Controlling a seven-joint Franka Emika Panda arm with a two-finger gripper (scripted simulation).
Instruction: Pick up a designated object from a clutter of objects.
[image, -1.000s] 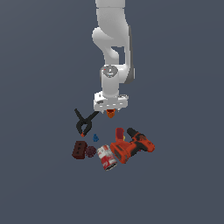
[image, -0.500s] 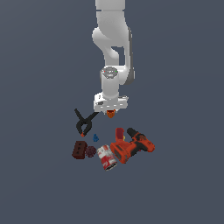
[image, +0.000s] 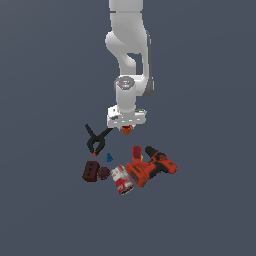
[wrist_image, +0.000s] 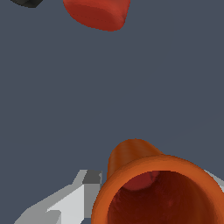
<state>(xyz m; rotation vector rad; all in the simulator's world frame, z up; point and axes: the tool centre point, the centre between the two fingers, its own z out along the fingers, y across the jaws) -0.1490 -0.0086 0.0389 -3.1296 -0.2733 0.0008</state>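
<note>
Above the clutter, gripper (image: 127, 128) hangs with jaws closed on the orange cup (image: 127, 131); cup still on the floor. Wrist view: cup (wrist_image: 153, 188) rim toward camera, one grey finger (wrist_image: 70, 201) against its side. Below: clamp (image: 96, 140), blue piece (image: 109, 158), brick (image: 90, 171), ball (image: 103, 173), can (image: 121, 179), drill (image: 148, 167).

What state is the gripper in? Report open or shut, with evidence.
Shut on the orange cup: the wrist view shows a finger against its side, and it stands on the floor between the fingers.
</note>
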